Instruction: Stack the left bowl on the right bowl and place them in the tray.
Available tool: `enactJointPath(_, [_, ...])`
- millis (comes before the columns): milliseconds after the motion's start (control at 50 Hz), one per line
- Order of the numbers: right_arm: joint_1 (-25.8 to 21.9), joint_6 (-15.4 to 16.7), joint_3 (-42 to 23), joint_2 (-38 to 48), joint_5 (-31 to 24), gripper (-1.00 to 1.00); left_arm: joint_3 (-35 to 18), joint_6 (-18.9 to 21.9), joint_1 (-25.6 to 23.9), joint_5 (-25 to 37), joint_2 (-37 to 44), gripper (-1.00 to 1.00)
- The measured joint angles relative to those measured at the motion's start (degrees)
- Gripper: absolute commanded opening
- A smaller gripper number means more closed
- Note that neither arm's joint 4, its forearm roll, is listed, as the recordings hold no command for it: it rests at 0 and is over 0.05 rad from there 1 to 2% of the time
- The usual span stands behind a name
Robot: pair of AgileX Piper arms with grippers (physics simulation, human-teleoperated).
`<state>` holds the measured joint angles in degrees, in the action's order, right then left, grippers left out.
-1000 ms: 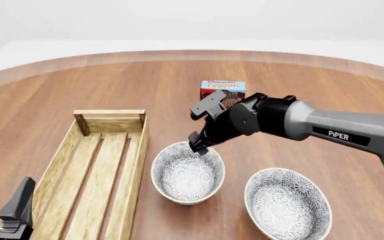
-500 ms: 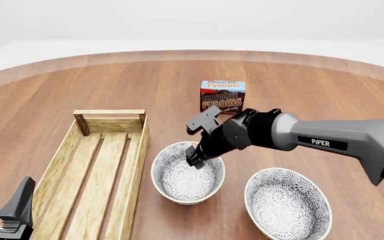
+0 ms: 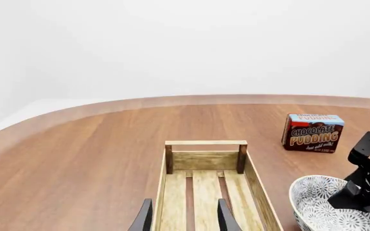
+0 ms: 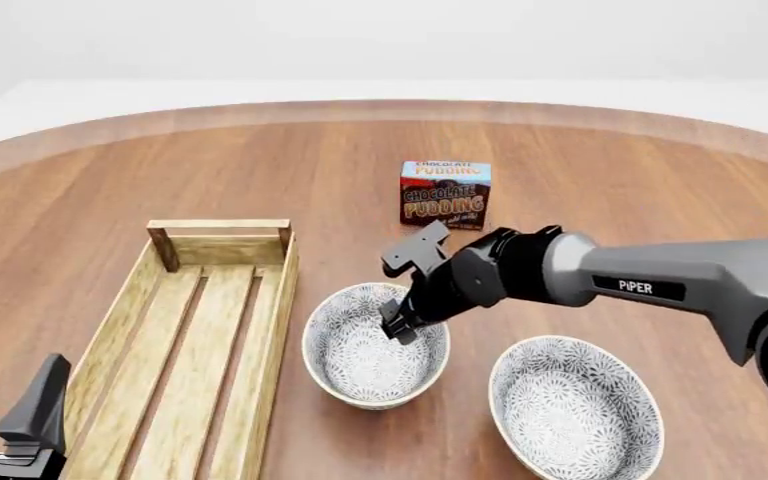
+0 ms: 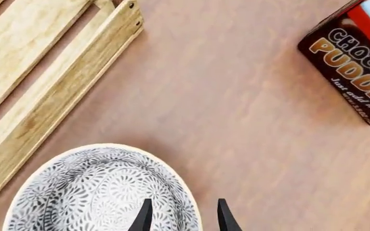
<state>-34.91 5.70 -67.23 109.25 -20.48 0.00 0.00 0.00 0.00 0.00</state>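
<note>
**Right hand at the left bowl's rim; nothing stacked yet**

The right hand (image 4: 402, 325) is lowered over the far right rim of the left bowl (image 4: 373, 345), fingers pointing down. In the right wrist view its two fingertips (image 5: 145, 216) stand apart, one over the patterned inside and the other past the rim (image 5: 191, 202), so the hand is released and straddling the wall, not yet clenched on it.

The right bowl (image 4: 575, 408) sits on the table (image 4: 624, 200) on the arm side of this hand, apart from the left bowl and with nothing in it. The tray (image 4: 197, 340) lies just beyond the left bowl on the side away from the right bowl, its slats bare. The chocolate pudding box (image 4: 446, 193) stands ahead of the hand, further out on the table.

The left hand (image 3: 182, 219) hangs with fingers parted over the near end of the tray (image 3: 205, 173), holding nothing.

By my reading the task is at its first grasp: still to come are pinching the rim, lifting the left bowl into the right bowl, then moving both into the tray.
</note>
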Motion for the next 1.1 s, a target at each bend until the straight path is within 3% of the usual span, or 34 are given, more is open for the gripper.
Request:
enactJointPath(260, [0.0,-0.4,0.7,1.2,1.1,1.0,0.0,0.0,0.0,0.0,0.0,1.0])
enactJointPath(280, [0.0,-0.5,0.7,1.3,1.2,-1.0,0.0,0.0,0.0,0.0,0.0,1.0])
enactJointPath(700, [0.5,2.4,0.5,0.4,0.1,-1.0,0.0,0.0,0.0,0.0,0.0,1.0])
enactJointPath(1100, [0.4,3.0,-0.3,-8.5,-3.9,-1.0,0.0,0.0,0.0,0.0,0.0,1.0])
